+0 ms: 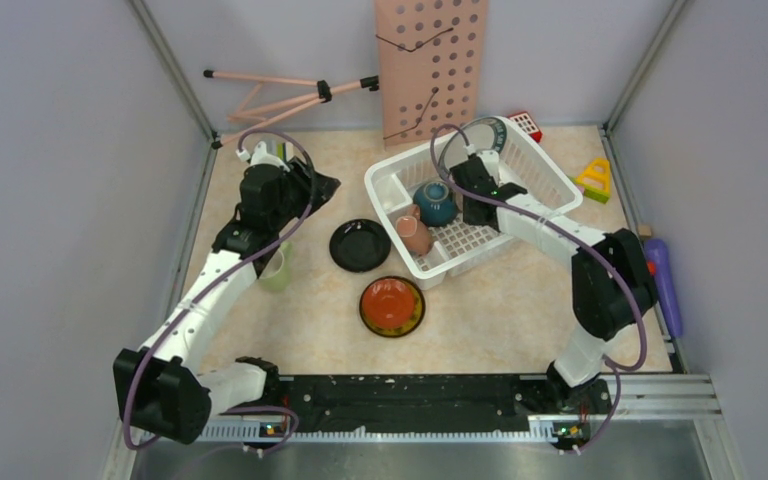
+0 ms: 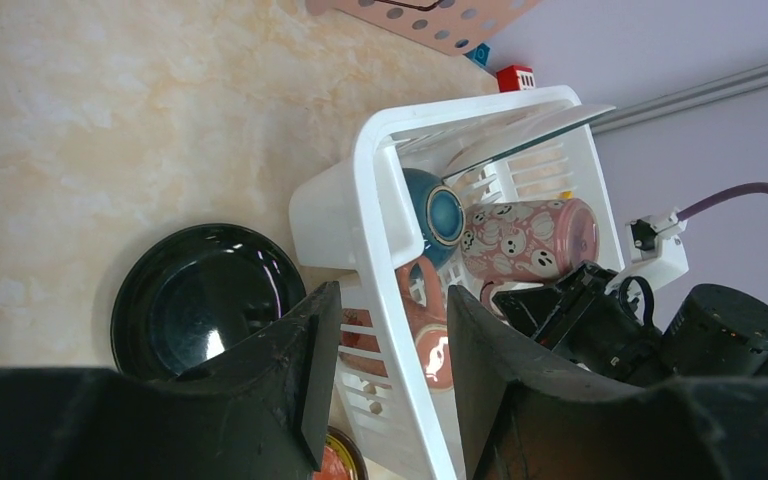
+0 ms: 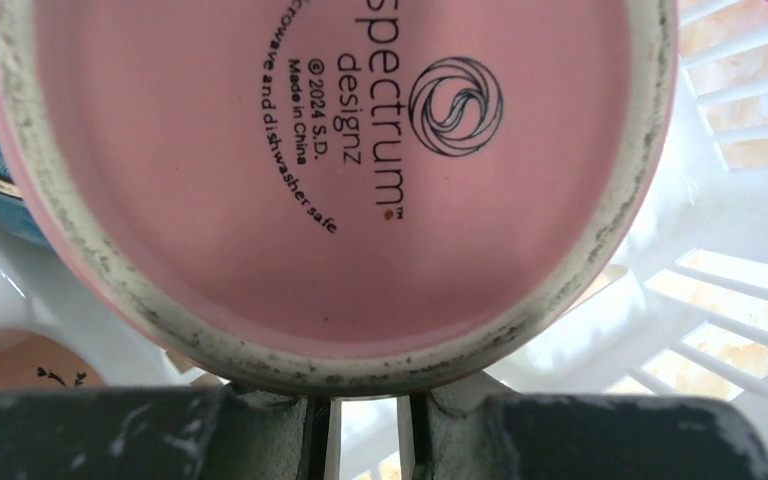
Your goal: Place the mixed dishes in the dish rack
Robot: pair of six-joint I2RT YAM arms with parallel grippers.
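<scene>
Right wrist: pink mug (image 3: 330,180) above fingers (image 3: 160,440)

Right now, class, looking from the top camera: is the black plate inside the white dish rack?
No, the black plate lies flat on the table, beside the dish rack, not inside it.

Both your arms are built alike: slim white shells on the long links and bulky black housings at each joint. On the left arm (image 1: 205,290) and the right arm (image 1: 545,230), a purple cable (image 2: 750,188) loops loosely outside the links. Near the right wrist that cable runs into a small white bracket (image 2: 660,250). Your left fingers (image 2: 305,370) are matte black, thick and wedge-shaped. Your right fingers (image 3: 210,430) look dark grey, flecked with white scuffs. A small green light (image 1: 273,428) glows at each base.
</scene>
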